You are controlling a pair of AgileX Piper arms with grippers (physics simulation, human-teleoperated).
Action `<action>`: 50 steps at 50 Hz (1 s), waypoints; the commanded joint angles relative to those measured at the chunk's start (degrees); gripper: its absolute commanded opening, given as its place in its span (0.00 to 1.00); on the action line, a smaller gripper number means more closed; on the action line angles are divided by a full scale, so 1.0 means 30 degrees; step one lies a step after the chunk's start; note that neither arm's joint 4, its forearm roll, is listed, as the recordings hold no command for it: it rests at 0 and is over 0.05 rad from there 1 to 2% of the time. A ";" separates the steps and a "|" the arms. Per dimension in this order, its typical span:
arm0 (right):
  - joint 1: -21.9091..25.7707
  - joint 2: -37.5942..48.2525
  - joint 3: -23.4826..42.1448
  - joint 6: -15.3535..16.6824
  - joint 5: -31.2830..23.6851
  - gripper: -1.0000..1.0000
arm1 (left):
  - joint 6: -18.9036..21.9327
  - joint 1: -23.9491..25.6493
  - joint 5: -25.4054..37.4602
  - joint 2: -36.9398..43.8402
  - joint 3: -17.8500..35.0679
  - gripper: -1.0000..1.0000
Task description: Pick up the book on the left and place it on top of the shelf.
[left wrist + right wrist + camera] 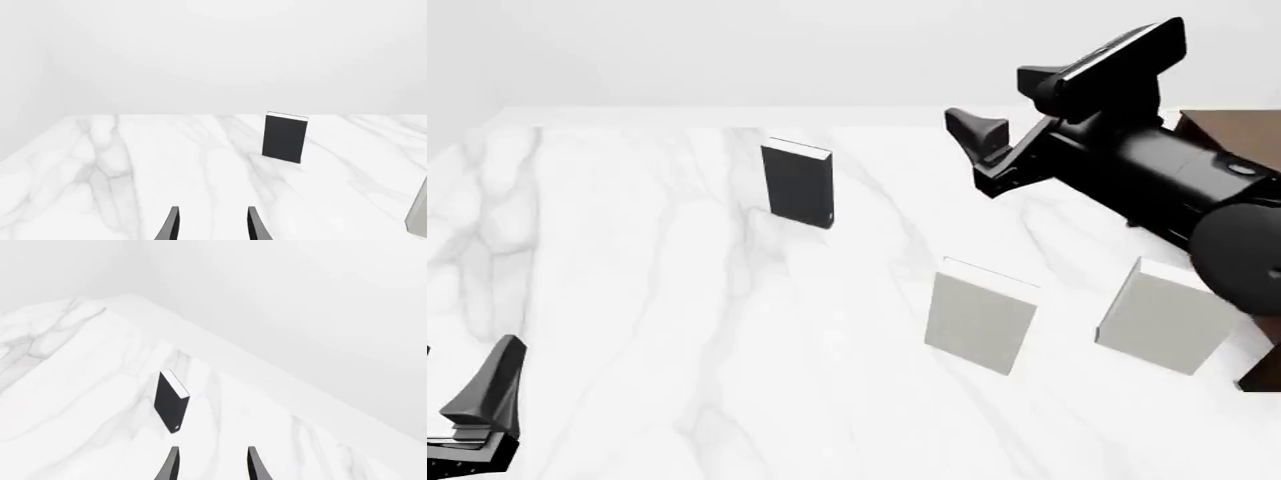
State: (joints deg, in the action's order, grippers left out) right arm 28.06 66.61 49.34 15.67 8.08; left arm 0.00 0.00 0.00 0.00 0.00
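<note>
Front view, book: the small dark charcoal-grey book with white page edges (798, 182) stands upright on the white marble-patterned table (667, 330), toward the far side and left of the middle.
Front view, my right claw: my right gripper (977, 143) hangs in the air to the right of the book, at about its height in the picture and well apart from it, fingertips aimed toward it. The black arm behind it hides much of the jaws here, so this view alone does not settle how wide they stand.
Front view, my left claw: my left gripper (487, 395) sits low at the near left corner, well apart from the book, which stands far ahead and to its right.
Front view, other things: two larger light grey-white books (980, 322) (1166, 318) stand upright nearer to me, right of the middle. The dark brown wooden shelf unit (1228, 135) shows only in part at the right edge, behind my right arm.
Left wrist view: my two dark fingers (172, 225) are spread with bare table between them, gripping nothing. The book (285, 137) stands well ahead, off the line of the fingers.
Right wrist view: my fingers (172, 464) are likewise apart and empty. The book (171, 401) appears tilted in this picture, ahead of the fingertips and not touching them, its white page edge showing along the top.
</note>
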 commanded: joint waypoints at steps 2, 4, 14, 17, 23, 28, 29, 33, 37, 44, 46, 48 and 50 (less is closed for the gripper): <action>0.0313 0.2053 0.1122 -0.0040 0.0424 1.00 | 0.0000 0.0000 0.0000 0.0000 0.0000 1.00; 0.0353 0.2221 0.1266 -0.0071 0.0383 1.00 | 0.0000 0.0000 0.0000 0.0000 0.0000 1.00; 0.0547 0.4224 0.2926 -0.0251 0.0329 1.00 | 0.0000 0.0000 0.0000 0.0000 0.0000 1.00; 0.0575 0.4690 0.3250 -0.0284 0.0359 1.00 | 0.0000 0.0000 0.0000 0.0000 0.0000 1.00; 0.0459 0.5731 0.4172 -0.0366 0.0374 1.00 | 0.0000 0.0000 0.0000 0.0000 0.0000 1.00; 0.0458 0.6316 0.4682 -0.0365 0.0334 1.00 | 0.0000 0.0000 0.0000 0.0000 0.0000 1.00; 0.0462 0.6539 0.4838 -0.0350 0.0369 1.00 | 0.0000 0.0000 0.0000 0.0000 0.0000 1.00; 0.0556 0.7126 0.5273 -0.0330 0.0338 1.00 | 0.0000 0.0000 0.0000 0.0000 0.0000 1.00; 0.0611 0.7454 0.5616 -0.0369 0.0287 1.00 | 0.0000 0.0000 0.0000 0.0000 0.0000 1.00; 0.0715 0.8296 0.6335 -0.0552 0.0329 1.00 | 0.0000 0.0000 0.0000 0.0000 0.0000 1.00; 0.0727 0.8509 0.6505 -0.0538 0.0347 1.00 | 0.0000 0.0000 0.0000 0.0000 0.0000 1.00; 0.0749 0.8655 0.6629 -0.0545 0.0353 1.00 | 0.0000 0.0000 0.0000 0.0000 0.0000 1.00; 0.0759 0.8900 0.6790 -0.0550 0.0427 1.00 | 0.0000 0.0000 0.0000 0.0000 0.0000 1.00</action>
State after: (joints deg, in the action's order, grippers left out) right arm 30.01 90.08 67.09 14.30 9.12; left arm 0.00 0.00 0.00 0.00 0.00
